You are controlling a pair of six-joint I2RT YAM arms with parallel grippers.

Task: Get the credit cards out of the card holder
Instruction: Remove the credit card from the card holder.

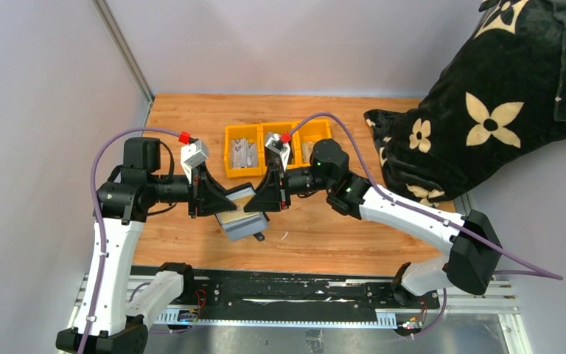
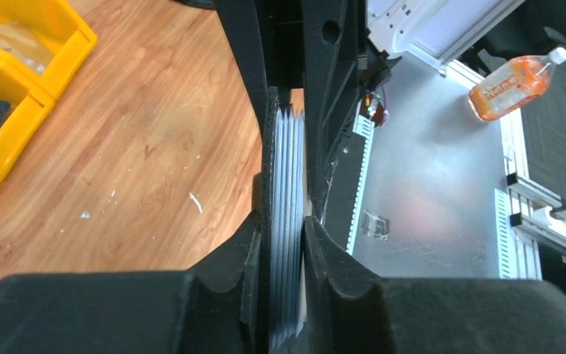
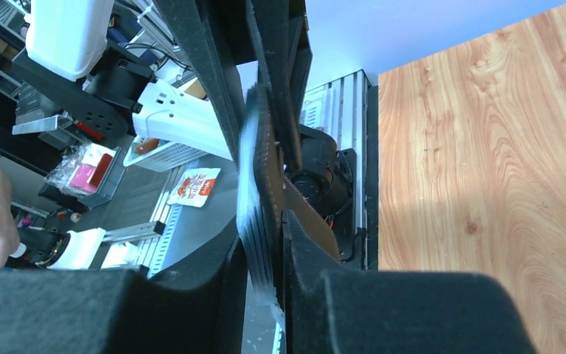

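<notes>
The black, grey-lined card holder (image 1: 249,226) is open and tilted over the middle of the tabletop (image 1: 191,118), credit cards (image 1: 237,205) showing inside, the top 1 tan.

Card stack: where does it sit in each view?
Top external: card stack mid-table, on the near side of the yellow tray.
Left wrist: card stack edge-on, centre of frame.
Right wrist: card stack edge-on, slightly left of centre.
Shared landmark: wooden tabletop, in all three.
</notes>
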